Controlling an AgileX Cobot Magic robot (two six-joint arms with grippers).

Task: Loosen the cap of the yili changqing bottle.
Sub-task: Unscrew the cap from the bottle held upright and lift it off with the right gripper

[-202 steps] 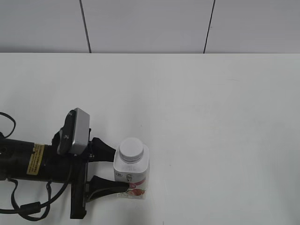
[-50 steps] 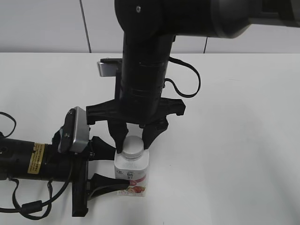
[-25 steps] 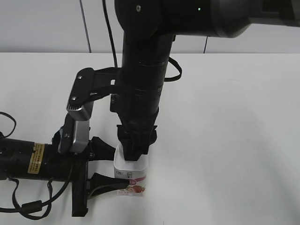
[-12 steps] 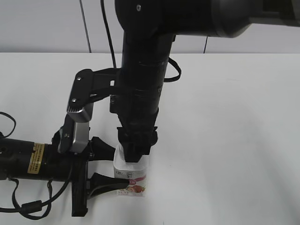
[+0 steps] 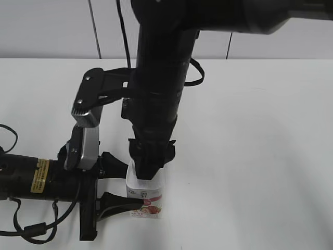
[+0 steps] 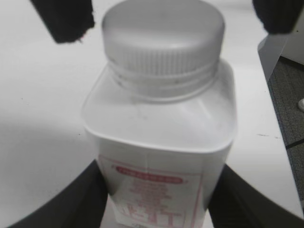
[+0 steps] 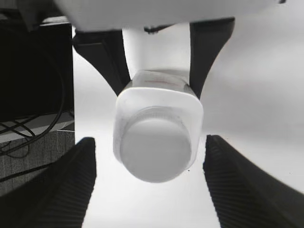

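The left gripper (image 5: 136, 188) clamped the bottle (image 6: 159, 142) at lower centre; the right gripper (image 7: 149, 183) straddled the cap (image 7: 154, 149), released; closing off-centre risked slipping.

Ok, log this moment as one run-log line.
left gripper: shut on bottle body | right gripper: open, fingers apart from cap | cap: on neck | bottle: upright on table
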